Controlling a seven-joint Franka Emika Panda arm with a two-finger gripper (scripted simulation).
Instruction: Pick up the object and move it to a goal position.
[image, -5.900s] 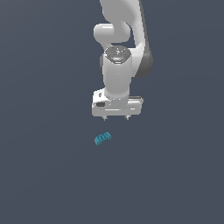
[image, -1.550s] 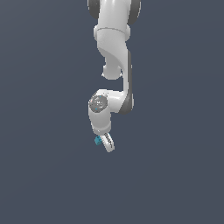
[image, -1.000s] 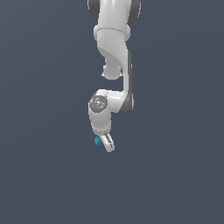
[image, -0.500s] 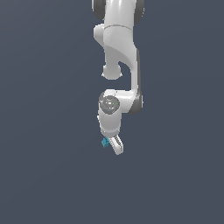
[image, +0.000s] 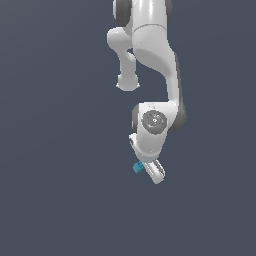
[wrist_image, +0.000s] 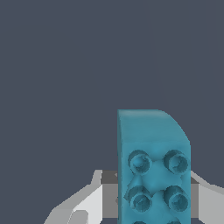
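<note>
The gripper (image: 150, 172) hangs at the arm's (image: 155, 60) lower end, its jaws pinching the block (image: 137, 168). In the wrist view the block (wrist_image: 153, 166) sits between the two fingers (wrist_image: 89, 203), studs facing the camera, against plain grey background.

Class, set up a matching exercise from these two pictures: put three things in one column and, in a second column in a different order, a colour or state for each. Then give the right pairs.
Column one:
1. block
2. gripper
3. background

Column two:
A. plain dark grey-blue, with nothing else on it
B. teal-blue with round studs on one face
C. white, shut on a small thing at its tip

Right pairs: 1-B, 2-C, 3-A.

In the exterior view the block shows as a tiny teal spot at the gripper's tip; in the wrist view it fills much of the picture between the fingers.
</note>
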